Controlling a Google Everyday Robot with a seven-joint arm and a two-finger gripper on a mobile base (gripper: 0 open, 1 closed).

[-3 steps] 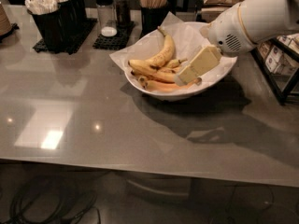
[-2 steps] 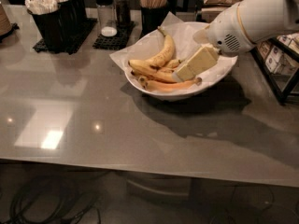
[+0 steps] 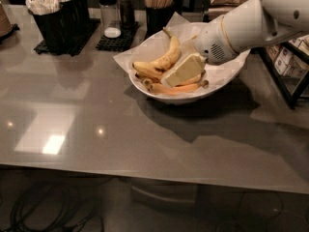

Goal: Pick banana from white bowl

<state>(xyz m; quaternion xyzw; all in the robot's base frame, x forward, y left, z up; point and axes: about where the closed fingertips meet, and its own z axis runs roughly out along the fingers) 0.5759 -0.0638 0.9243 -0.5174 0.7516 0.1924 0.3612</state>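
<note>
Where the grey tabletop point(image 3: 96, 144) lies in front of the white bowl point(image 3: 183, 99), bright reflections sit on it. Inside the bowl, on crinkled white paper point(image 3: 145, 47), an orange-tinted banana point(image 3: 176, 88) lies along the near rim. The banana point(image 3: 147, 70) rests at the bowl's left, partly under the claw point(image 3: 186, 70), which reaches in from the bowl's right; it is open. A curved banana point(image 3: 169, 56) lies behind it. Beyond the bowl stand a stick holder point(image 3: 159, 8), shakers point(image 3: 111, 13) and a utensil caddy point(image 3: 55, 16).
</note>
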